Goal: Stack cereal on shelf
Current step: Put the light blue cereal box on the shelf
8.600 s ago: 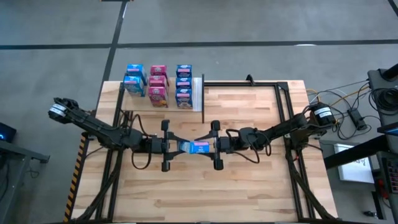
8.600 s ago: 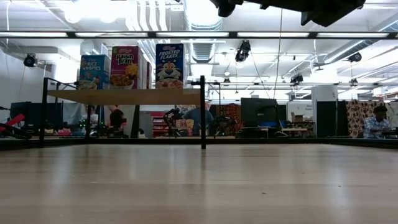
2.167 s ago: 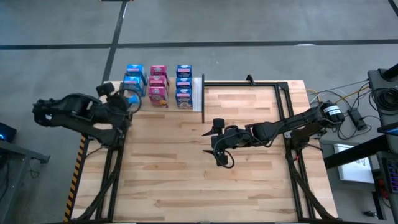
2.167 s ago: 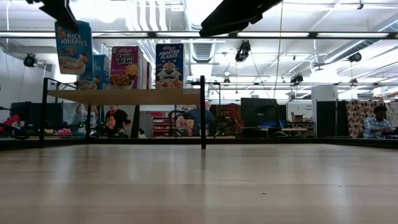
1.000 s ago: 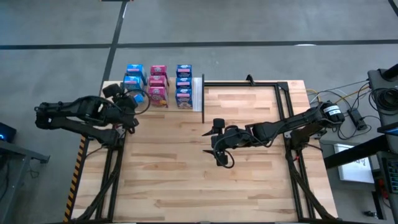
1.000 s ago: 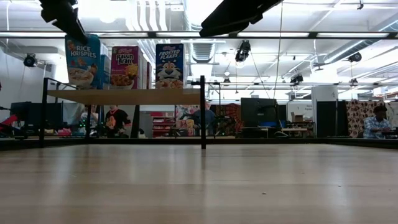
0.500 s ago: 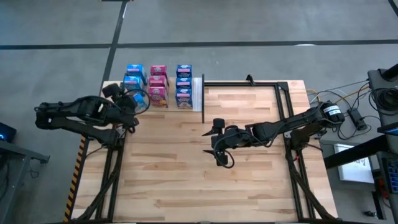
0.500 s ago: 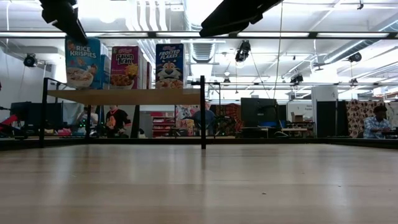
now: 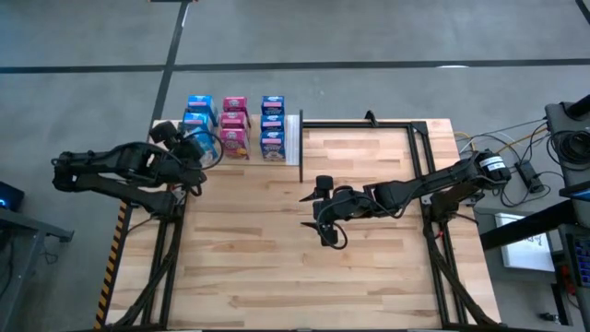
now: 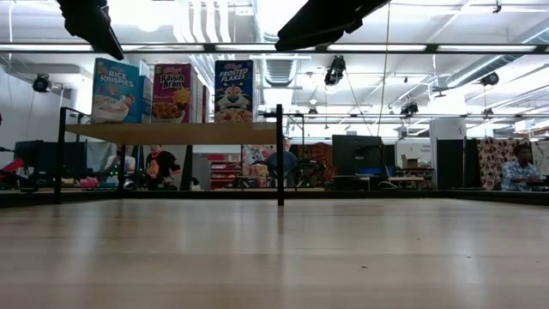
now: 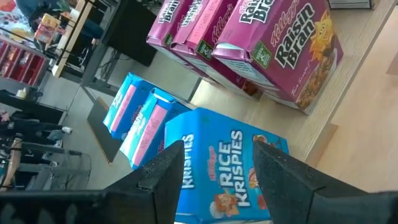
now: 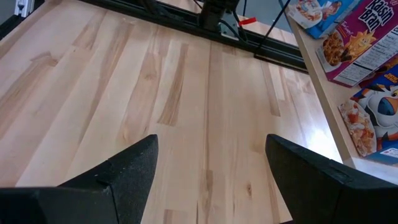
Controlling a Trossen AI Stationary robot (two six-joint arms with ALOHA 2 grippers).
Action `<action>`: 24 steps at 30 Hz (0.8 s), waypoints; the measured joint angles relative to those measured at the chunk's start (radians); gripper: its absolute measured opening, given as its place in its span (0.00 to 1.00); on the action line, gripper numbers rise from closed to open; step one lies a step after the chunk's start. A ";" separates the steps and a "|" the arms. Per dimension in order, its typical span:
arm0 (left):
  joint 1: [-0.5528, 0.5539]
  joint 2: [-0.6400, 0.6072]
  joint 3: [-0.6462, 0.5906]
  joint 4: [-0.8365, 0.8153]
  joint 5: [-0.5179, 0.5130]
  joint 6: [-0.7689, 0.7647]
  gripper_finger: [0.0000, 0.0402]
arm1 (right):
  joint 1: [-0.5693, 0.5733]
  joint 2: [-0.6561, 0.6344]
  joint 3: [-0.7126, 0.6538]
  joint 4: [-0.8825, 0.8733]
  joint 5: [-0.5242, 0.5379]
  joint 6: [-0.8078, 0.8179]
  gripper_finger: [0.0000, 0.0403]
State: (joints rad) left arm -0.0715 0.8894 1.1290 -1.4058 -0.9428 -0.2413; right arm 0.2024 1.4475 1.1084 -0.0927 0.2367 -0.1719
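Observation:
My left gripper is part open in front of a blue Rice Krispies cereal box at the front of the shelf's left column. More blue boxes stand behind it. Pink Raisin Bran boxes fill the middle column and blue Frosted Flakes boxes the right one. All stand upright on the pale shelf. My right gripper is open and hovers over the middle of the table, touching nothing. My left gripper has its two fingers apart in front of the Rice Krispies box, near the top end. The fingers slant down from above and from the table's left. The box is nearly upright, its bottom edge level with the shelf board.
The shelf stands on dark legs at the table's far left corner. A black metal frame runs along the plank tabletop's far and right sides. The room beyond the table holds people and equipment.
My left gripper has moved a long way toward the far edge and the shelf, and is now part open in front of the Rice Krispies box. The box has come down a little and shifted closer to the pink boxes; its bottom is now level with the shelf board.

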 joint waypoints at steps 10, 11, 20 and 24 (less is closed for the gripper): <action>0.000 -0.001 0.000 0.004 0.010 0.000 0.43 | 0.000 0.000 0.000 -0.004 0.000 0.000 0.71; 0.000 -0.001 0.000 0.004 0.010 0.000 0.43 | 0.000 0.000 0.000 -0.004 0.000 0.000 0.71; 0.000 -0.001 0.001 0.009 0.010 -0.002 0.43 | 0.000 0.000 0.000 -0.005 0.000 0.000 0.71; 0.000 -0.001 0.010 0.010 0.010 -0.003 0.43 | 0.000 0.000 0.000 -0.005 0.000 0.000 0.71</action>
State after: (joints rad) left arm -0.0719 0.8886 1.1390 -1.3958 -0.9325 -0.2439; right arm 0.2024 1.4475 1.1084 -0.0975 0.2367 -0.1715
